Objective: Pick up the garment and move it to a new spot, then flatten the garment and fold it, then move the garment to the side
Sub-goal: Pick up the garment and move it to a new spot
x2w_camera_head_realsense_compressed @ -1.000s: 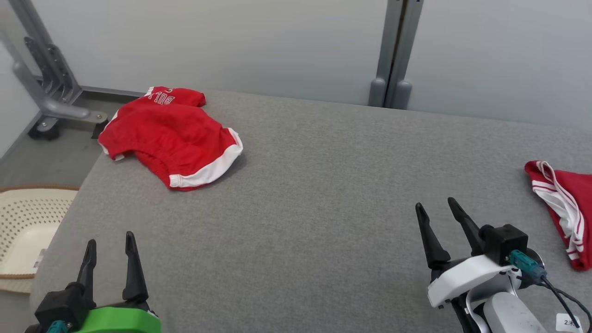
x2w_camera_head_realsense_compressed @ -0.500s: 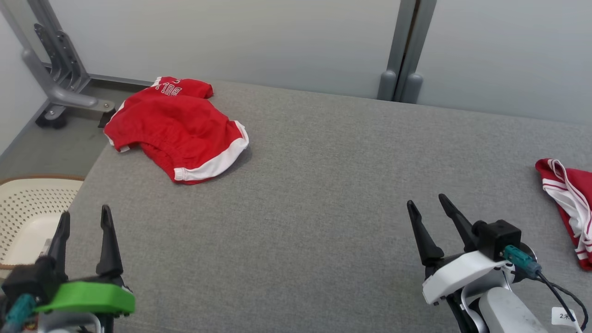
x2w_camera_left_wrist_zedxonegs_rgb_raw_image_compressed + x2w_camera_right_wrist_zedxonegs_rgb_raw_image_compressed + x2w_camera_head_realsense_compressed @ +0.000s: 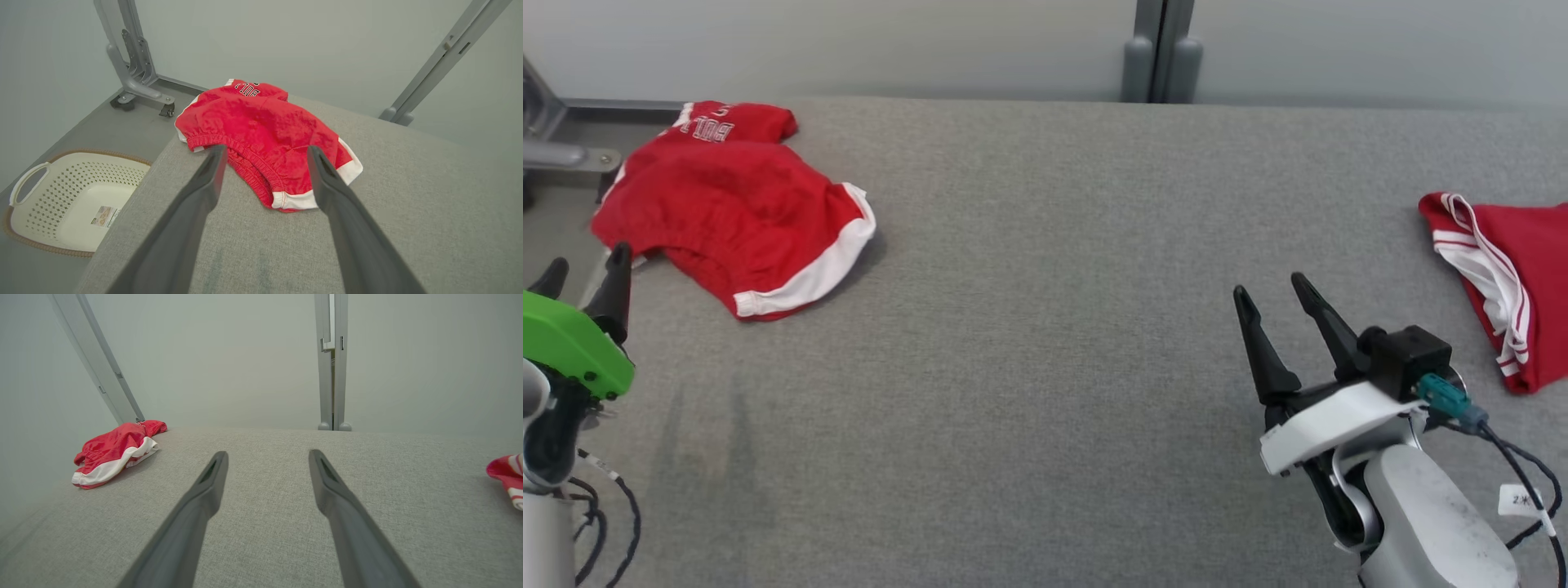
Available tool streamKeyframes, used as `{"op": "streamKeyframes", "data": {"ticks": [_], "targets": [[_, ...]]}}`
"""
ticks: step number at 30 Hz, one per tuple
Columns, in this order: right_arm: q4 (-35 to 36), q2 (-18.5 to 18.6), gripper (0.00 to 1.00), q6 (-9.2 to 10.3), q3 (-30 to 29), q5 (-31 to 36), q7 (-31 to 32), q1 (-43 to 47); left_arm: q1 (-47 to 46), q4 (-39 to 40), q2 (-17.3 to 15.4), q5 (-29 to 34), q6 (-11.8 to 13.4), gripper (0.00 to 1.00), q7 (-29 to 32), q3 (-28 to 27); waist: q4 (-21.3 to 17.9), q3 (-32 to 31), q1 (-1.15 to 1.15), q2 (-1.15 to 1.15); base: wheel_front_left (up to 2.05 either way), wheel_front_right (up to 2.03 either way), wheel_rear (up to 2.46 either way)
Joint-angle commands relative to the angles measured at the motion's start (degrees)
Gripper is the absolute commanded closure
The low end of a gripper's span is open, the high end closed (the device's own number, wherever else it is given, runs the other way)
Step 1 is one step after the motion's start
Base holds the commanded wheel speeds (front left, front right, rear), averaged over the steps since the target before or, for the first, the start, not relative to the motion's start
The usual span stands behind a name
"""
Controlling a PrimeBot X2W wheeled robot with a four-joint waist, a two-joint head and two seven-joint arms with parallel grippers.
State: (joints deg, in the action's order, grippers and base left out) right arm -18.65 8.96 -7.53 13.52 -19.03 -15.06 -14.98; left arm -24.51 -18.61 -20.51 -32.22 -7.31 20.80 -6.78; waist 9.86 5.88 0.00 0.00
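The garment [image 3: 727, 212] is a crumpled pair of red shorts with white hems and white lettering, lying at the far left corner of the grey padded table [image 3: 1045, 343]. My left gripper [image 3: 588, 261] hovers open just off the garment's near left edge, with nothing between its fingers. In the left wrist view the garment [image 3: 265, 122] lies straight ahead, framed by that open gripper [image 3: 266, 149]. My right gripper [image 3: 1268, 286] stands open and empty over the table's right half. The right wrist view has the garment [image 3: 114, 451] far to the left of the gripper [image 3: 267, 453].
A second red piece with white stripes [image 3: 1519, 278] lies at the table's right edge. A cream perforated basket [image 3: 61, 196] sits on the floor beside the table's left edge. A grey metal stand [image 3: 135, 77] is behind that corner, and a post [image 3: 1160, 49] stands against the back wall.
The head camera has tilted and shifted. My left gripper has moved forward and to the left, up to the garment's near edge. The right gripper holds about the same place, still open.
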Motion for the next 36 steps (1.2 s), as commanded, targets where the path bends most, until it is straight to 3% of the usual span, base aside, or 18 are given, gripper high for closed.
{"op": "streamKeyframes", "data": {"ticks": [1,14,23,25,26,29,36], "targets": [[0.8,0.4,0.00,0.08,0.3,-0.6,-0.1,-1.6,-1.8,-2.0,-1.7,-0.3,-0.2,0.00,1.4,0.7,-5.4,5.9,0.00,0.00,0.00,0.00,0.00],[5.7,0.8,0.00,0.08,1.8,-1.8,-0.1,-6.6,-8.8,-20.0,-8.0,-9.7,-0.2,0.00,5.2,4.0,-14.8,13.9,0.00,0.00,0.00,0.00,0.00],[6.3,1.3,0.00,0.08,1.8,-1.8,-0.1,-6.5,-10.3,-27.4,-9.3,-11.5,-0.2,0.00,7.1,8.0,-17.1,15.7,0.00,0.00,0.00,0.00,0.00],[6.2,1.3,0.00,0.08,1.7,-1.6,-0.1,-6.4,-10.6,-28.6,-9.1,-11.8,-0.2,0.61,6.5,8.5,-17.2,15.5,0.00,0.00,0.00,0.00,0.00],[6.1,1.3,0.00,0.08,1.7,-1.5,-0.1,-6.2,-10.8,-29.0,-9.0,-11.9,-0.2,1.00,6.4,8.8,-17.1,15.2,0.00,0.00,0.00,0.00,0.00],[5.7,1.0,0.00,0.08,1.7,-1.2,-0.1,-5.8,-10.9,-29.3,-9.2,-12.3,-0.2,1.00,6.8,10.4,-16.9,14.0,0.00,0.00,0.00,0.00,0.00],[4.7,-0.4,0.00,0.08,2.0,-2.0,-0.1,-3.7,-12.7,-21.7,-14.7,-8.2,-0.2,1.00,5.5,19.2,-15.6,8.7,0.00,0.00,0.00,0.00,0.00]]}}
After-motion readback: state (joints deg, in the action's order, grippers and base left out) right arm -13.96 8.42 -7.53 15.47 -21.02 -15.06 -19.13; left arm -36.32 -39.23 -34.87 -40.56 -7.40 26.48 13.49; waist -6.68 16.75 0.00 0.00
